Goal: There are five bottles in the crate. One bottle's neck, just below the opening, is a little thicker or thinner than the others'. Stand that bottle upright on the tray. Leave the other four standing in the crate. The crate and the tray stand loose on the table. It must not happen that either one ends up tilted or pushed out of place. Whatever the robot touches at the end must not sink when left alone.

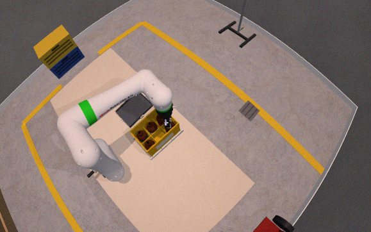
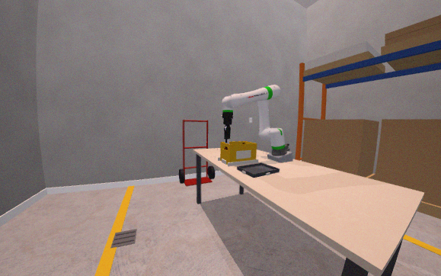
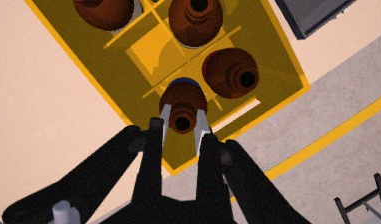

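A yellow crate [image 3: 166, 65] with dividers stands on the table and holds brown bottles. My gripper [image 3: 182, 117] is shut on the neck of one brown bottle [image 3: 182, 107] in the corner cell nearest the table edge. That bottle still stands down in its cell, with a blue disc showing beneath it. Three other bottles show in the wrist view: one [image 3: 231, 72] to the right, one [image 3: 196, 20] above and one [image 3: 103, 7] at the top left. One middle cell [image 3: 153, 52] is empty. The dark tray [image 1: 134, 109] lies beside the crate [image 1: 155, 131], partly under the arm. In the side view my gripper [image 2: 227, 133] hangs just above the crate [image 2: 238, 151].
The crate sits near the table's edge, with floor and a yellow floor line [image 3: 321, 145] beyond it. The tray [image 2: 258, 169] lies flat in front of the crate in the side view. A red hand truck [image 2: 195, 152] stands behind the table.
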`<state>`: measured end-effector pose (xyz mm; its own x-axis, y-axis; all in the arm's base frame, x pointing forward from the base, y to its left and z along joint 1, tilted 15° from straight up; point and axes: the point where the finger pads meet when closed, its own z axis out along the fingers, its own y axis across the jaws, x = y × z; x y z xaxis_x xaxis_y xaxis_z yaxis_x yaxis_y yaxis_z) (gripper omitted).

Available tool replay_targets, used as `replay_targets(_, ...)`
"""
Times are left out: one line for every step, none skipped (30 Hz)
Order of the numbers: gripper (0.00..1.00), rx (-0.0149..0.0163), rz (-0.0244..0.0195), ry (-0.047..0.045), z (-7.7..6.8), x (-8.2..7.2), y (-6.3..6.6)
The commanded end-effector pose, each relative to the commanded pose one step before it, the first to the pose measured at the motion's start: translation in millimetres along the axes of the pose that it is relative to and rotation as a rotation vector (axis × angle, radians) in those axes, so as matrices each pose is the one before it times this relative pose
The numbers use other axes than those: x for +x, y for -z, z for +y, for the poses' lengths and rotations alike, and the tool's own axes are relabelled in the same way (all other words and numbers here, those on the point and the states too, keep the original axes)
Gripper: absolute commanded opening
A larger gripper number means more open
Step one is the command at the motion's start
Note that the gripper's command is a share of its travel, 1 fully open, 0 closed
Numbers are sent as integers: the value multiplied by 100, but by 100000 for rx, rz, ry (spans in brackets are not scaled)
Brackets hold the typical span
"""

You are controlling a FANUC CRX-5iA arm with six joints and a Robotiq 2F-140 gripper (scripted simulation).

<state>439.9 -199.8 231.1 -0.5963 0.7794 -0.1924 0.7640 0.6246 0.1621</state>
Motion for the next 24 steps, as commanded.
replay_targets(10, -57, -130, 3, 13, -41, 66)
replay_targets(10, 0, 0, 0, 0, 0, 0)
replay_targets(10, 0, 0, 0, 0, 0, 0)
replay_targets(10, 0, 0, 0, 0, 0, 0)
replay_targets(10, 0, 0, 0, 0, 0, 0)
replay_targets(44, 0, 0, 0, 0, 0, 0)
replay_targets(44, 0, 0, 0, 0, 0, 0)
replay_targets(44, 0, 0, 0, 0, 0, 0)
replay_targets(44, 0, 0, 0, 0, 0, 0)
replay_targets(44, 0, 0, 0, 0, 0, 0)
replay_targets(44, 0, 0, 0, 0, 0, 0)
replay_targets(44, 0, 0, 0, 0, 0, 0)
replay_targets(44, 0, 0, 0, 0, 0, 0)
replay_targets(44, 0, 0, 0, 0, 0, 0)
replay_targets(44, 0, 0, 0, 0, 0, 0)
replay_targets(44, 0, 0, 0, 0, 0, 0)
replay_targets(44, 0, 0, 0, 0, 0, 0)
replay_targets(44, 0, 0, 0, 0, 0, 0)
replay_targets(44, 0, 0, 0, 0, 0, 0)
replay_targets(44, 0, 0, 0, 0, 0, 0)
replay_targets(44, 0, 0, 0, 0, 0, 0)
replay_targets(44, 0, 0, 0, 0, 0, 0)
replay_targets(44, 0, 0, 0, 0, 0, 0)
replay_targets(44, 0, 0, 0, 0, 0, 0)
